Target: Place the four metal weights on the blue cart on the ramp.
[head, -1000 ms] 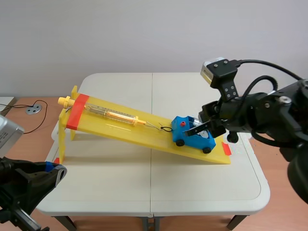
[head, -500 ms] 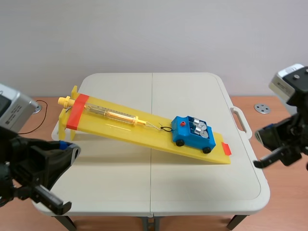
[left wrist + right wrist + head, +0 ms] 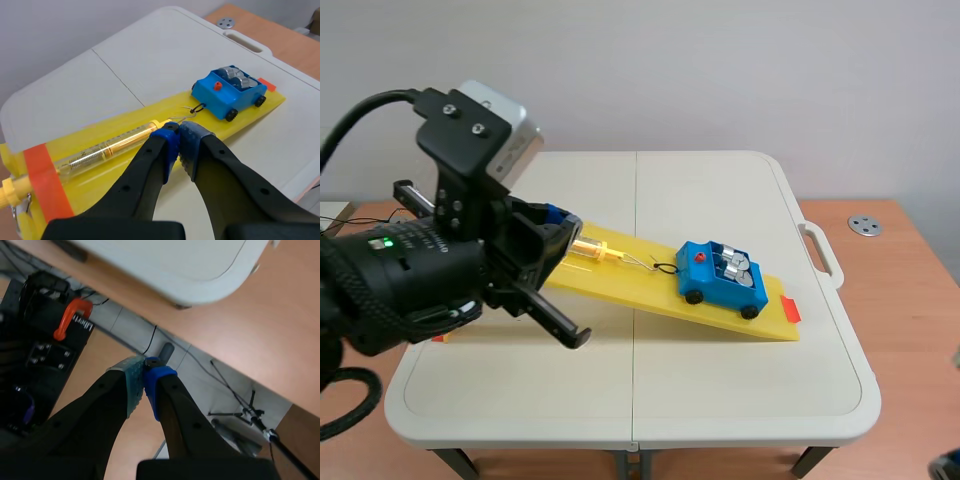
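The blue cart (image 3: 720, 277) stands near the low end of the yellow ramp (image 3: 650, 292), with several metal weights (image 3: 733, 266) in its tray. A hook and wire link it to the spring scale (image 3: 112, 146). In the left wrist view the cart (image 3: 227, 95) and its weights (image 3: 235, 77) lie ahead of my left gripper (image 3: 179, 137), which is shut on nothing above the ramp's middle. My left arm (image 3: 450, 260) hides the ramp's upper end in the scene view. My right gripper (image 3: 144, 377) is shut on nothing and hangs off the table, facing the floor.
An orange tape band (image 3: 42, 172) crosses the ramp's high end. The white table (image 3: 720, 380) carries a handle (image 3: 820, 250) at its right edge. Under the table's edge (image 3: 190, 270), black equipment with an orange clamp (image 3: 70, 322) stands at the edge of a wooden desk top.
My right arm has drawn back from the cart and left the scene view to the right. My left arm has risen from the lower left to above the ramp's upper half.
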You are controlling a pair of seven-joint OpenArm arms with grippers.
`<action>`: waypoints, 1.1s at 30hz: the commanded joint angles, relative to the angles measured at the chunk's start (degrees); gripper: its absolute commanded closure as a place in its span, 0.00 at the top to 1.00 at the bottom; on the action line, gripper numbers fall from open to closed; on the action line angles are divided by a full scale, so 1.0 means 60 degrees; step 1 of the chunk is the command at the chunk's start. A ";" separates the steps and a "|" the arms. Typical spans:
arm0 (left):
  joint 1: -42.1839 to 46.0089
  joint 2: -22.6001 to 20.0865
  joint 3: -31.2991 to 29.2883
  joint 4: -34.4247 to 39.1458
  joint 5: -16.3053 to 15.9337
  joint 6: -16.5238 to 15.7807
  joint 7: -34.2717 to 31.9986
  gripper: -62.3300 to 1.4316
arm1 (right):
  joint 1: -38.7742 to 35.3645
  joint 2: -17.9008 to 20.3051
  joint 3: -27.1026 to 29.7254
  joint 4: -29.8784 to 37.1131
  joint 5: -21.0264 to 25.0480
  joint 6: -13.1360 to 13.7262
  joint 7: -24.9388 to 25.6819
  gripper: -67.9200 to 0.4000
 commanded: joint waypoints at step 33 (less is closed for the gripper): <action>-0.2193 0.0444 0.0189 -0.2047 0.0743 0.1566 -0.1468 0.06 | -0.0845 0.0415 0.0171 0.0889 0.0273 0.0616 0.0823 0.01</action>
